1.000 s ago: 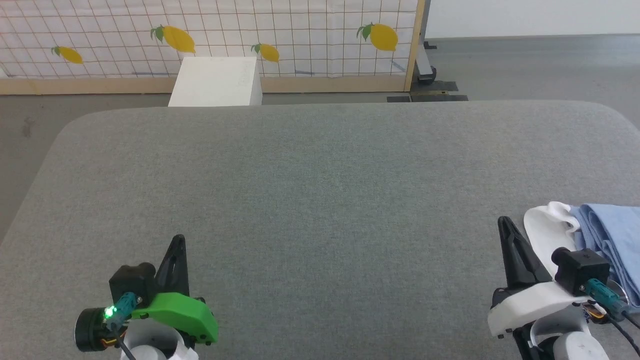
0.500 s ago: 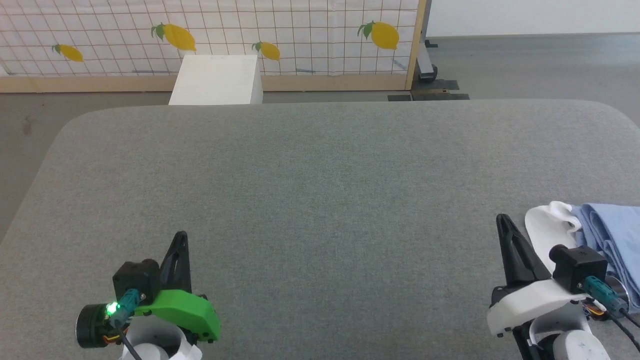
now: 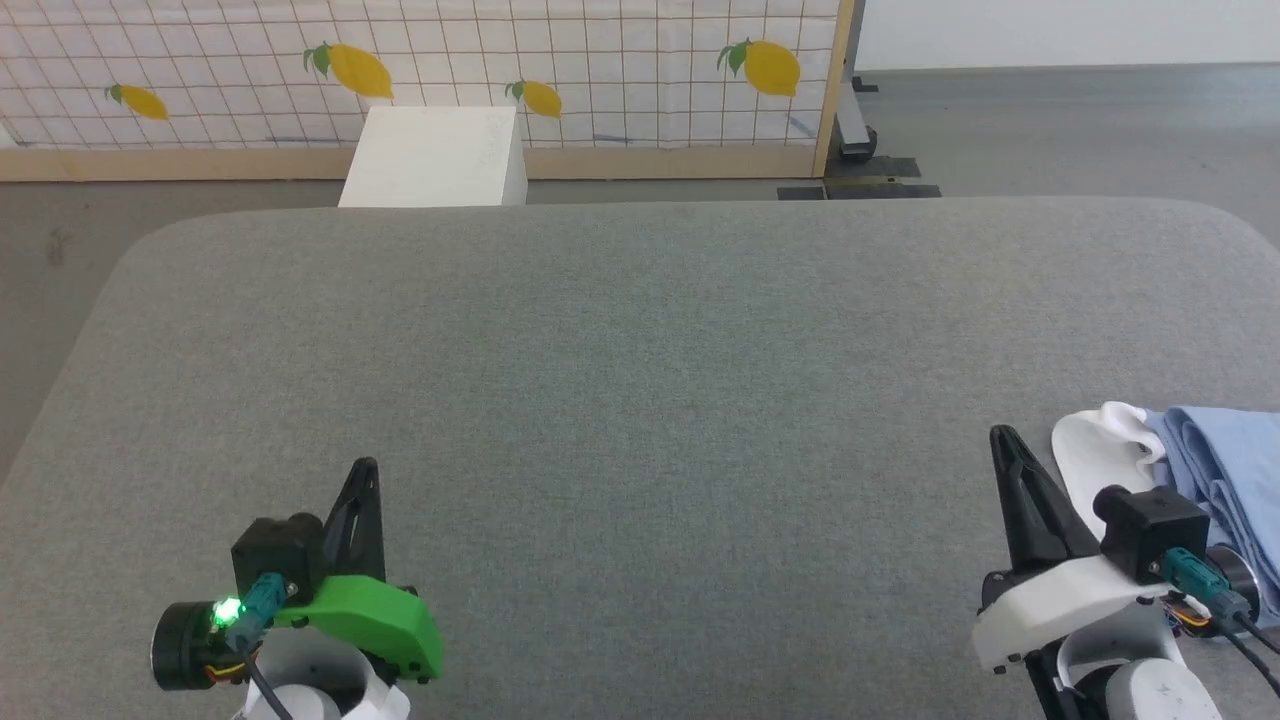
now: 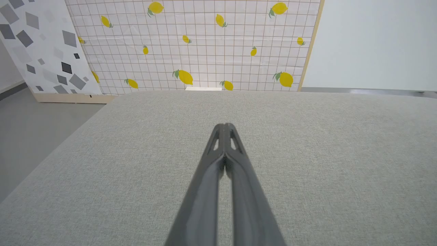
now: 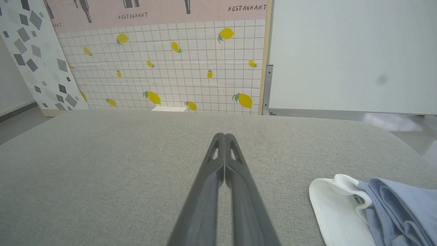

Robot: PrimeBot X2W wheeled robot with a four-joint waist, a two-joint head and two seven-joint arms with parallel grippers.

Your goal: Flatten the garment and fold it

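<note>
garment point(image 3: 1225, 470) bunched beside closed right tool point(image 3: 1003, 445)

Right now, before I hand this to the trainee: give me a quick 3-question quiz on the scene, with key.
1. On the table, the shirt lies: A) near right, beside the right gripper; B) centre; C) far left.
2. True or false: the left gripper is holding the shirt.
3. Fill in: both grippers' fingers are pressed ___.

Key: 1 A; 2 false; 3 shut.
</note>
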